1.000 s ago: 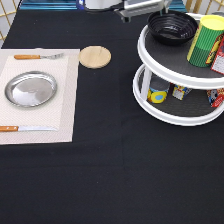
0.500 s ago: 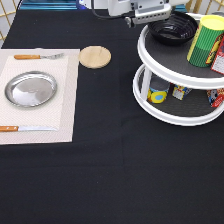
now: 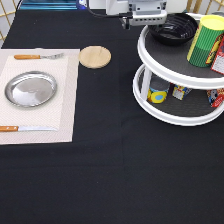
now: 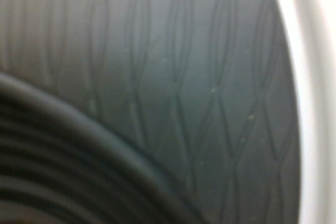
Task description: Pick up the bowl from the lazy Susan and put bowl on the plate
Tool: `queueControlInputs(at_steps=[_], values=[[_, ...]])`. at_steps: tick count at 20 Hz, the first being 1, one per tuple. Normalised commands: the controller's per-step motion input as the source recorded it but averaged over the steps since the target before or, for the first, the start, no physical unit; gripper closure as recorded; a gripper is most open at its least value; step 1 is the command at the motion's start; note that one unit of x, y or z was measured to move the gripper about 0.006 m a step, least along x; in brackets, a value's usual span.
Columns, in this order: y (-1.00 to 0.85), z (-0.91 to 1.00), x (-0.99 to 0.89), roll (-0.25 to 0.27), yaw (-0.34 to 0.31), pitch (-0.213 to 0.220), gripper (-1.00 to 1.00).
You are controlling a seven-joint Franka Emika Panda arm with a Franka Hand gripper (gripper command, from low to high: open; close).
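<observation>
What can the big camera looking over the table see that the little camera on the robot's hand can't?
Only the exterior view shows the silver plate on its placemat with a fork and knife, the wooden disc, the green-and-yellow can, and the gripper at the bowl's rim on the exterior view's left side. Only the wrist view shows, close up, the diamond pattern on the tray surface. Both show the black bowl sitting on the lazy Susan, not yet on the plate.
</observation>
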Motion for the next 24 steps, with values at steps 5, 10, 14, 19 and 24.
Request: queueControlInputs(at_steps=[5, 10, 14, 19, 24], values=[[0.04, 0.16, 0.01, -0.133, 0.000, 0.000, 1.00], [0.10, 0.21, 0.14, -0.111, 0.010, 0.020, 1.00], [0.11, 0.41, 0.23, -0.105, 0.035, 0.059, 1.00], [0.03, 0.52, 0.16, -0.091, 0.061, 0.063, 1.00], [-0.04, 0.45, 0.05, -0.055, 0.066, 0.043, 1.00]])
